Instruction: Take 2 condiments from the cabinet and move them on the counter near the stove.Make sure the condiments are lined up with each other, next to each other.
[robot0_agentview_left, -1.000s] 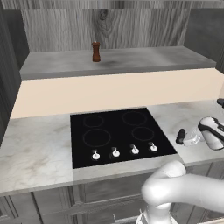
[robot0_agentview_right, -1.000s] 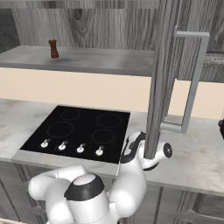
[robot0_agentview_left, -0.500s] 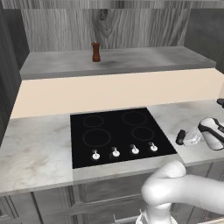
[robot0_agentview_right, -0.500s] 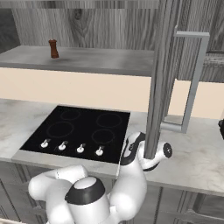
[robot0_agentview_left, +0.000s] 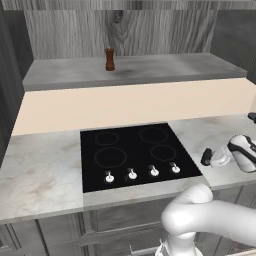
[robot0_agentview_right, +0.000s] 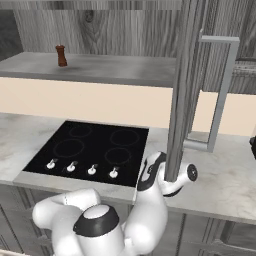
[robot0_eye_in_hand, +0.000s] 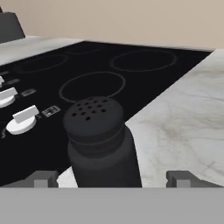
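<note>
A black condiment shaker (robot0_eye_in_hand: 101, 140) stands upright on the marbled counter (robot0_eye_in_hand: 188, 113), right beside the black stove (robot0_eye_in_hand: 87, 65). My gripper (robot0_eye_in_hand: 112, 178) is open around it, with both fingertips (robot0_eye_in_hand: 41, 178) well clear of its sides. In the left base view the same shaker (robot0_agentview_left: 205, 157) sits just right of the stove (robot0_agentview_left: 135, 155), with the gripper (robot0_agentview_left: 214, 159) low over the counter (robot0_agentview_left: 35, 170). The reddish-brown condiment (robot0_agentview_left: 109, 59) still stands on the cabinet shelf (robot0_agentview_left: 150, 67), also seen as a small mill (robot0_agentview_right: 61, 55) in the right base view.
An open cabinet door (robot0_agentview_right: 182, 90) with a long metal handle (robot0_agentview_right: 225, 90) hangs in front of the counter (robot0_agentview_right: 225, 175) right of the stove (robot0_agentview_right: 90, 147), hiding the hand there. A beige backsplash (robot0_agentview_left: 125, 107) runs behind the stove.
The fingers have spread apart and let go of the black shaker, which stays standing by the stove. The arm has sunk slightly; base and the reddish-brown mill have not moved.
</note>
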